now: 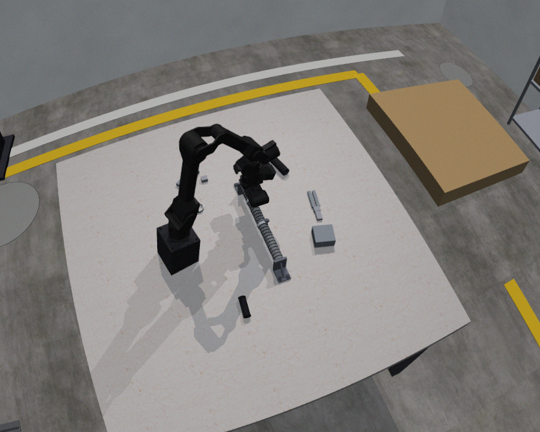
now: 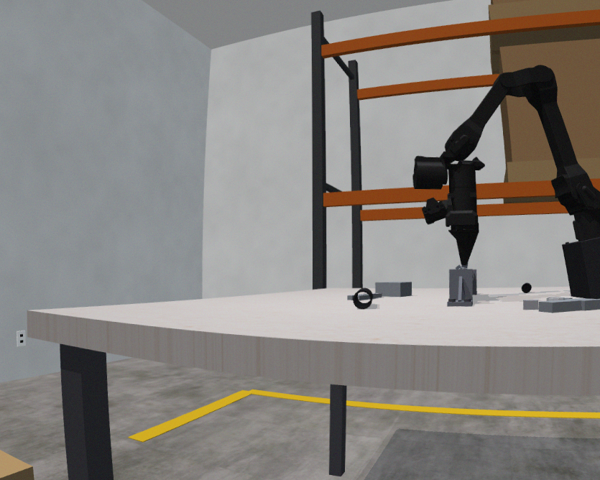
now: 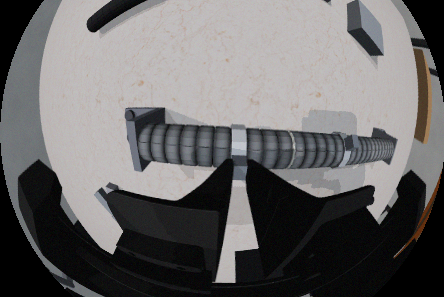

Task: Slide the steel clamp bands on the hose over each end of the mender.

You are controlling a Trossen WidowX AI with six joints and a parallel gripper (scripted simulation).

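A ribbed grey hose (image 1: 265, 229) lies level between two grey end brackets (image 1: 281, 271) on the white table. In the wrist view the hose (image 3: 266, 146) runs left to right. My gripper (image 3: 238, 165) points straight down over it and is shut on a wide steel clamp band (image 3: 239, 143) a little left of the hose's middle. A second, thinner band (image 3: 291, 145) sits on the hose to the right of it. In the top view my gripper (image 1: 257, 204) stands over the hose's far half. From the side its tip (image 2: 463, 264) is behind the near bracket (image 2: 461, 287). The mender is hidden inside.
A black tube (image 1: 245, 307) lies near the table's front. A grey block (image 1: 323, 235) and a grey bar (image 1: 313, 203) lie right of the hose. A small grey cube (image 1: 204, 177) sits behind the arm's base (image 1: 178, 248). A brown platform (image 1: 444, 134) stands off the table.
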